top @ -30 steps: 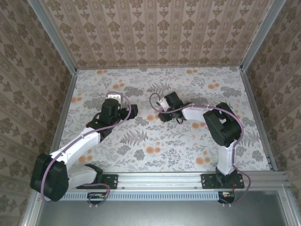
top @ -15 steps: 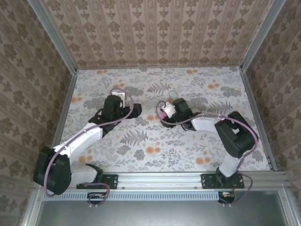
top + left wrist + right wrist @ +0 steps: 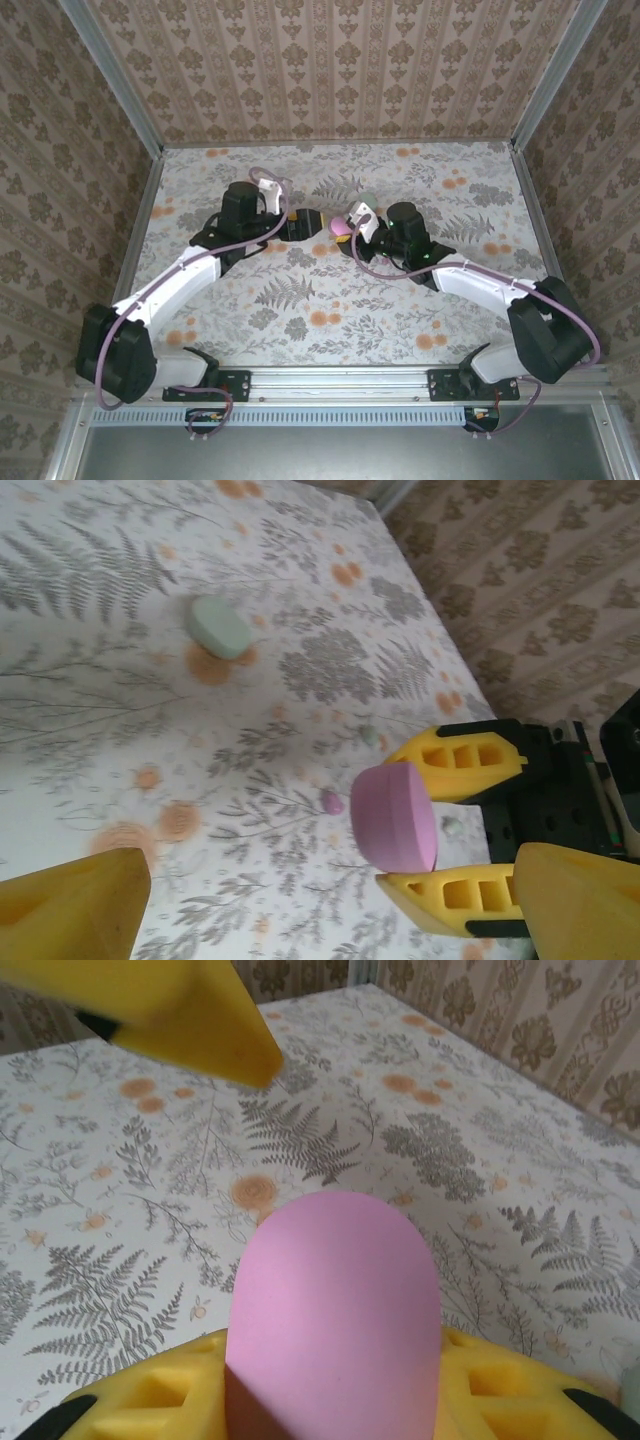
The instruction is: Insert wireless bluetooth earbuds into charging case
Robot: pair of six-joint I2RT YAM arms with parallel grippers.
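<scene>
My right gripper point(image 3: 335, 1345) is shut on a pink oval charging case point(image 3: 335, 1300), holding it on edge above the table. In the left wrist view the same pink case point(image 3: 395, 815) sits between the right gripper's yellow fingers point(image 3: 460, 765). My left gripper point(image 3: 330, 880) stands open, facing the case from a short distance, with nothing between its fingers. From above, the left gripper point(image 3: 305, 222) and the right gripper point(image 3: 347, 228) nearly meet at mid-table. A pinkish-purple earbud point(image 3: 332, 802) lies on the table just right of the held case. A pale earbud-sized speck point(image 3: 452, 826) lies behind it.
A mint-green oval case point(image 3: 218, 627) lies closed on the floral tabletop point(image 3: 330, 310), farther out; from above the mint-green case point(image 3: 368, 200) is just behind the right gripper. Patterned walls point(image 3: 330, 70) enclose the table at the back and both sides.
The right arm has risen above the table with the pink case lifted in its gripper. The left gripper has moved right toward the case, and its jaws have narrowed slightly.
</scene>
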